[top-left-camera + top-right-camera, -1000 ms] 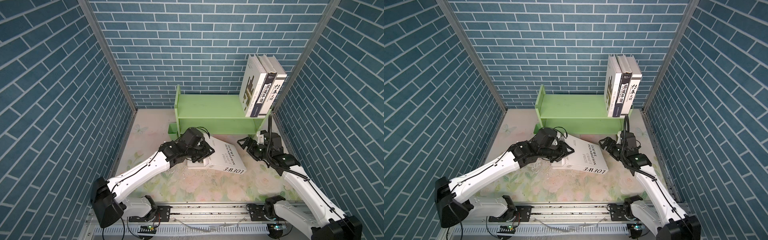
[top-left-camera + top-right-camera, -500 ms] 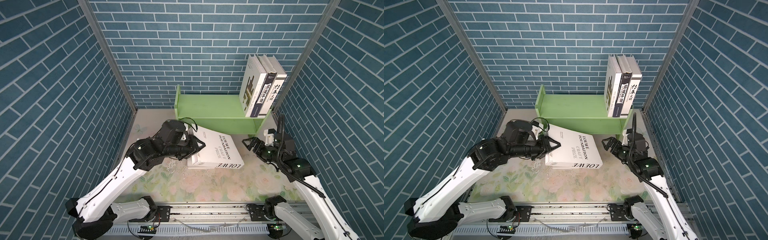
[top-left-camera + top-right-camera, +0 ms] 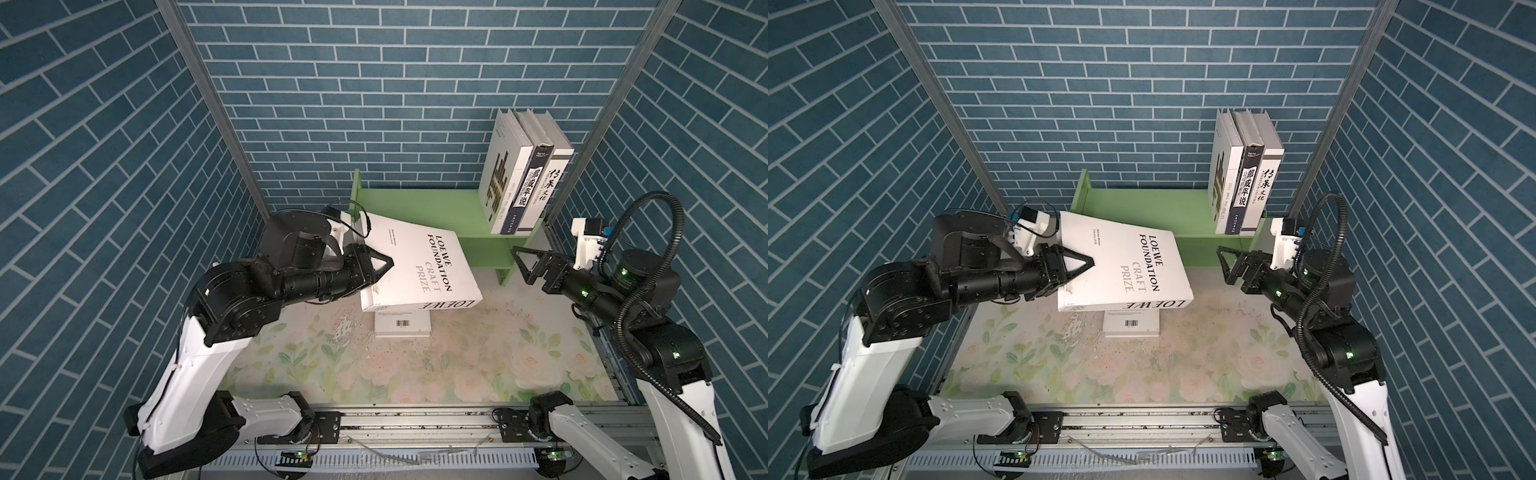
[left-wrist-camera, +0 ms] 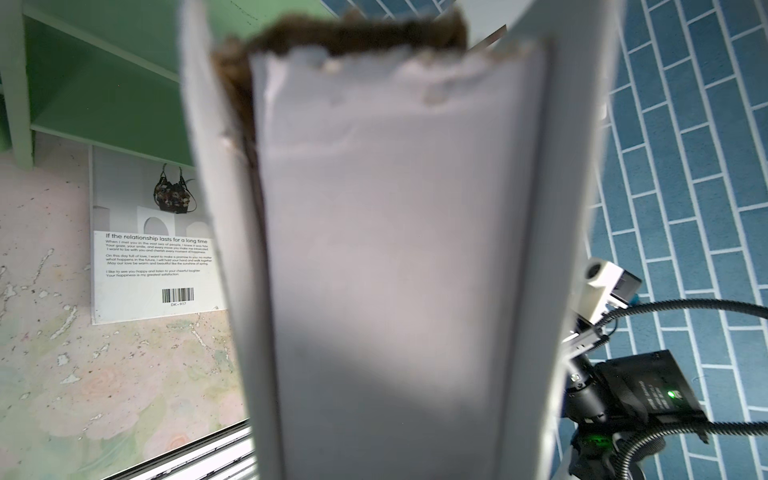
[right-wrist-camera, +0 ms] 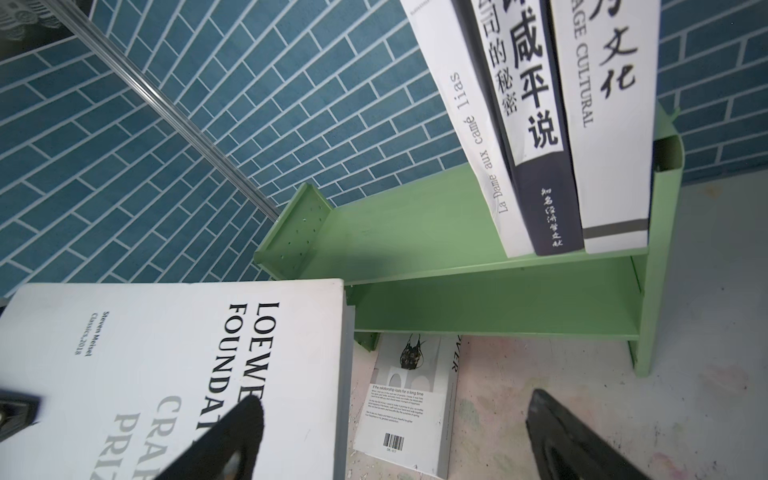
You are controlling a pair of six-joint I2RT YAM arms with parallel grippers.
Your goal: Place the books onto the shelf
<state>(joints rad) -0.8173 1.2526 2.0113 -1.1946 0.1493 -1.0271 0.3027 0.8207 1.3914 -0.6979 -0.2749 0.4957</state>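
Left tool (image 3: 380,272) is clamped on the left edge of the LOEWE book (image 3: 419,262). One finger is on the front cover; the other is under the book, out of sight in both top views.

LOEWE book is lifted clear of the counter (image 3: 457,365), cover up, spine facing the front rail. It sits skewed to the shelf (image 3: 424,208) front, with its far left corner just beside the shelf's left upright. Can't tell if they touch.

Left wrist view is mostly the book's page block (image 4: 386,249) between the two covers. It's blurred, with a ragged brown edge at the far end.

Right tool (image 3: 524,266) has its jaws wide apart and holds nothing. It hovers to the right of the LOEWE book, near the shelf's right leg, pointing at the book but apart from it. Both fingers (image 5: 232,436) show in the right wrist view with only counter and books between them.

Thin book (image 3: 402,325) lies flat on the counter, barcode side up. It is partly covered from above by the lifted book, and its far end reaches the shelf's lower board.

Three books (image 3: 519,183) stand upright on the shelf's top board at the right end, spines out. The rest of that board is bare green.
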